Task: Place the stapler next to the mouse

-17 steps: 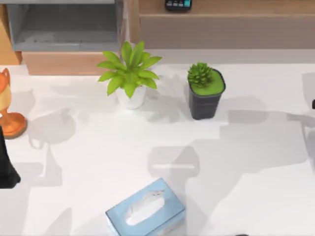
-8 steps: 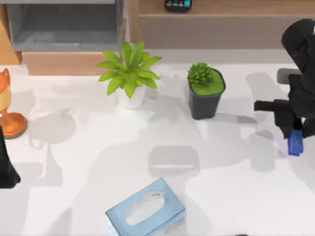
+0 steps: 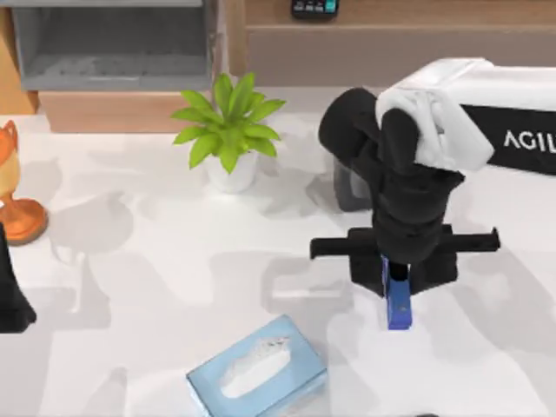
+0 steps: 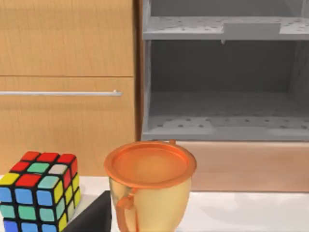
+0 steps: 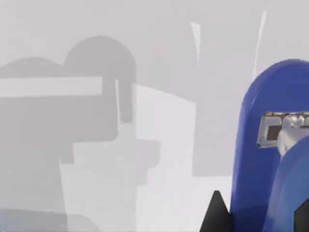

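Note:
The stapler (image 3: 399, 308), a small narrow bright-blue bar, hangs over the white table (image 3: 174, 261) right of centre, just right of the tissue box. My right gripper (image 3: 396, 280) is shut on its upper end, and the black wrist above reaches in from the right. In the right wrist view the stapler (image 5: 270, 145) stands close up, blue with a metal insert, above the bare table. The mouse is out of view. My left arm (image 3: 10, 295) stays parked at the left edge.
A pale-blue tissue box (image 3: 257, 369) lies at the front centre. At the back stand a leafy plant (image 3: 228, 130) and a dark pot (image 3: 347, 187) half behind my right arm. At the left are an orange cup (image 4: 149, 183), a colour cube (image 4: 38, 191) and a grey shelf (image 3: 113, 43).
My right arm has swept in from the right edge toward the table's centre, carrying the stapler, and now covers the dark pot. The left arm has not moved.

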{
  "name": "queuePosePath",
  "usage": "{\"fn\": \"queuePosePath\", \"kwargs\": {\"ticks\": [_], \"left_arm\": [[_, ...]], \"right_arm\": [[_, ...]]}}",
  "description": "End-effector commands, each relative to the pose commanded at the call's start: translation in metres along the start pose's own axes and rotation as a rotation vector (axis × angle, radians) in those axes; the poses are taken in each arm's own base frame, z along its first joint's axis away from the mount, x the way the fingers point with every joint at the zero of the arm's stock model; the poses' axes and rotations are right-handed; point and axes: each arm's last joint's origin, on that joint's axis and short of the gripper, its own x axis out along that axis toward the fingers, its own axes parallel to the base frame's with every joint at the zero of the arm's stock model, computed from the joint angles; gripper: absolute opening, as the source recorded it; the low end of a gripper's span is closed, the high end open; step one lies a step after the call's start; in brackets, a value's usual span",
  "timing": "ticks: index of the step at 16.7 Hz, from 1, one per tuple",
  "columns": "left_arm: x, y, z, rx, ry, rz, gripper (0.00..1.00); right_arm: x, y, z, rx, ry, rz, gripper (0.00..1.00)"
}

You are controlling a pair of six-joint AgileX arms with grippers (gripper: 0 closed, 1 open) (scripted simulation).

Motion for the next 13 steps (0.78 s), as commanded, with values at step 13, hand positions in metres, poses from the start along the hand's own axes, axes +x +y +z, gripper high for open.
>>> {"fn": "queuePosePath", "kwargs": {"ticks": [13], "left_arm": [[0.0, 0.0, 0.0, 0.0, 0.0, 0.0, 1.0]], "right_arm": [[-0.001, -0.009, 0.01, 0.086, -0.059, 0.004, 0.0]]}}
